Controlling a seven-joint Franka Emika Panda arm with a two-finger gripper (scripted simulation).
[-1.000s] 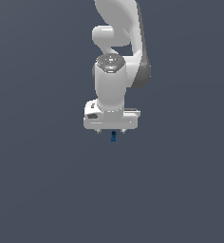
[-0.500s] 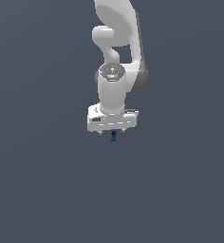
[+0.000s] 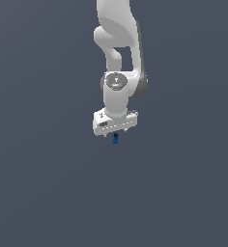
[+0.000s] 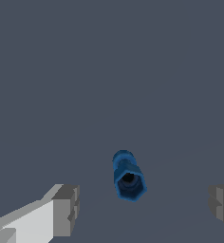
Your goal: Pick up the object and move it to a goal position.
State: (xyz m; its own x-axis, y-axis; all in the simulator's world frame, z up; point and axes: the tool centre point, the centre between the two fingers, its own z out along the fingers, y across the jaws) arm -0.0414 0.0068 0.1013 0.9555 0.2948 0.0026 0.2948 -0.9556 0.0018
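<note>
Arm has swung over the last second: the wrist and white gripper [image 3: 115,132] now sit tilted, with the hand's edge lower on the exterior view's left, and shifted slightly toward the exterior view's right compared with a second ago. Height looks lower.

The tiny dark-blue knobbly peg-like object [image 3: 116,139] sits just under the hand in the exterior view, as before; it hasn't moved on the flat grey-blue surface [image 3: 48,193].

Wrist view: the dark-blue object [image 4: 128,176] stands between the two grey fingers [image 4: 66,209], clear gaps on both sides, no contact. Fingers are spread wide, holding nothing.

My read: this was an alignment and re-orientation move, so the pick is not yet started. Object is roughly centred between the fingers, slightly nearer one. Next step probably needs a further descent, then closing.

Surroundings: nothing else visible on the surface in either view, no obstacle to descent. No goal marker shows. Risk: a piece this small could be tipped if one finger touches first.
</note>
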